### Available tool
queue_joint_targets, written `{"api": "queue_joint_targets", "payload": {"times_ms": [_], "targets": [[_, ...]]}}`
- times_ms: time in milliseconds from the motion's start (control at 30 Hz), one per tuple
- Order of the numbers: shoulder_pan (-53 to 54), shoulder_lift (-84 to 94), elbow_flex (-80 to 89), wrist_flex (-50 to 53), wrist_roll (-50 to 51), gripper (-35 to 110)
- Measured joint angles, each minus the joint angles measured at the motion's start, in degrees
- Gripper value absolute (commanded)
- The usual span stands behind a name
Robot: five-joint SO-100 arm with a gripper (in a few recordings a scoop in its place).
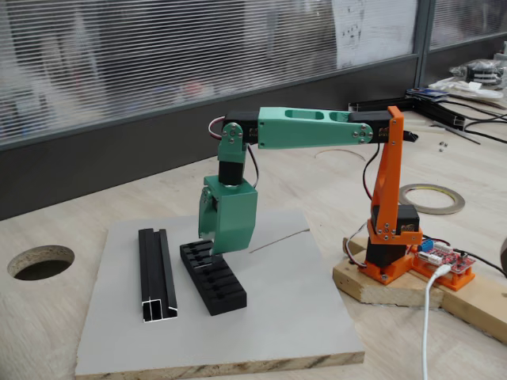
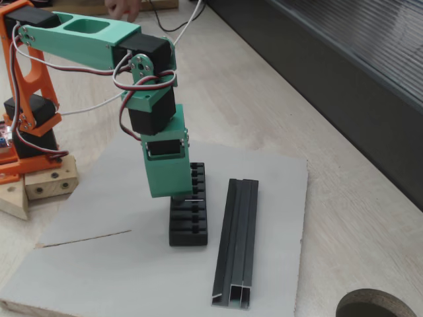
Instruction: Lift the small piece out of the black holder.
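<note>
Hanging straight down from the green arm, the gripper (image 1: 212, 247) is seen right over the black holder (image 1: 215, 282), at the holder's far end in a fixed view. The holder lies on a grey board (image 1: 301, 317) that rests on the wooden worktop (image 1: 47, 317). Its long side runs from the board's far edge toward the near edge in that view, and the slots run across it. Beside it, nearer the board's left edge, a longer black rail (image 1: 157, 273) is laid almost the same way, close but not touching. From the other side, a thin light sliver is seen just under the gripper (image 2: 180, 196), on top of the holder (image 2: 188, 221). This could be the small piece (image 2: 193, 198), lying across the holder like the slots do, but it is too tiny to be sure. The jaws are hidden behind the green gripper body, and they are part open, but it cannot be told if they are holding anything. The piece seems to sit straight below the jaws, so the lift is judged to be a pull straight up, away from the slots.
</note>
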Motion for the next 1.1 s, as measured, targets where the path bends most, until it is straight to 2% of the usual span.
{"api": "queue_joint_targets", "payload": {"times_ms": [267,1100], "targets": [[0.0,0.0,3.7,-0.9,-5.6,38],[5.0,0.0,4.2,-0.9,-6.1,38]]}}
